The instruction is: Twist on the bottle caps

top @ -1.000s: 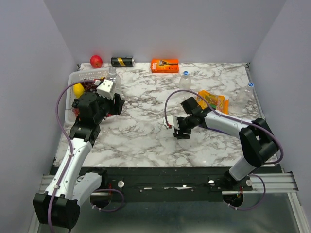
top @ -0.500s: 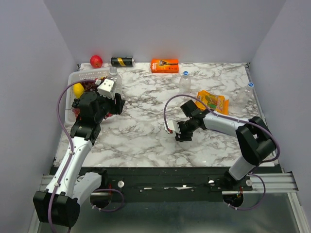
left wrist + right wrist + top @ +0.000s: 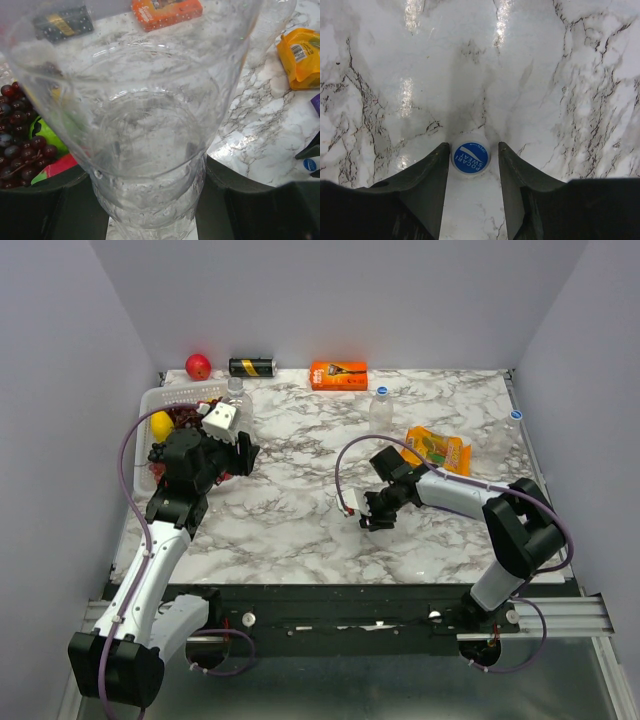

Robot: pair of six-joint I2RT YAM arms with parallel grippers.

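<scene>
My left gripper is shut on a clear bottle, which fills the left wrist view and stands upright between the black fingers; in the top view the bottle rises beside the basket. My right gripper is low over the table, open, its fingers either side of a blue cap that lies flat on the marble. The left finger touches the cap's rim and a small gap shows on the right. A second bottle with a blue cap on stands at the back centre. Another bottle with a blue cap on stands far right.
A white basket with a lemon and grapes sits at the left. A red apple, a black-and-gold can and an orange box line the back edge. An orange snack bag lies beside the right arm.
My right gripper has shifted slightly left and down towards the cap. The left arm and its bottle have barely moved.
</scene>
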